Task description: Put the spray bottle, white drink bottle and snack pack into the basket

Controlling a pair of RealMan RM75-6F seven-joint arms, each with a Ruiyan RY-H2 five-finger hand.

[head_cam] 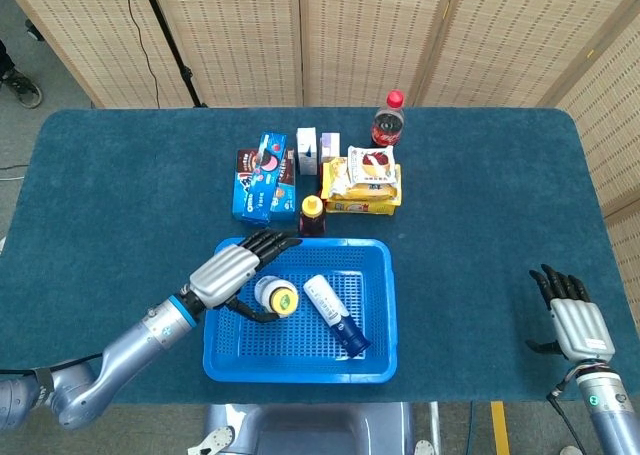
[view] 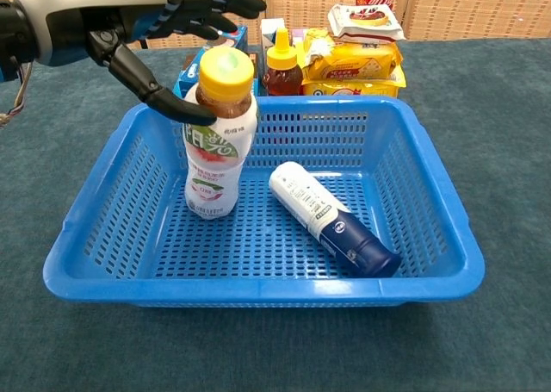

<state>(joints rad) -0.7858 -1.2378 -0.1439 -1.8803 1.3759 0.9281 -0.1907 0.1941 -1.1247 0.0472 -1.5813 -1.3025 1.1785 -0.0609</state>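
Observation:
The white drink bottle [view: 215,146] with a yellow cap [head_cam: 277,297] stands upright in the left part of the blue basket [view: 258,290]. My left hand [view: 129,13] hovers just behind and left of it with fingers spread and holds nothing. Its thumb reaches to the bottle's neck. The spray bottle [view: 331,220], white with a dark blue cap, lies on its side in the basket [head_cam: 383,310], right of the drink bottle. The snack pack [head_cam: 372,162] lies on a yellow box behind the basket. My right hand [head_cam: 568,315] hovers open at the table's right front.
Behind the basket stand a honey bottle [head_cam: 312,216], blue cookie boxes [head_cam: 260,175], white cartons [head_cam: 307,150], the yellow box [head_cam: 365,193] and a cola bottle [head_cam: 388,120]. A screen of wooden panels closes the far side.

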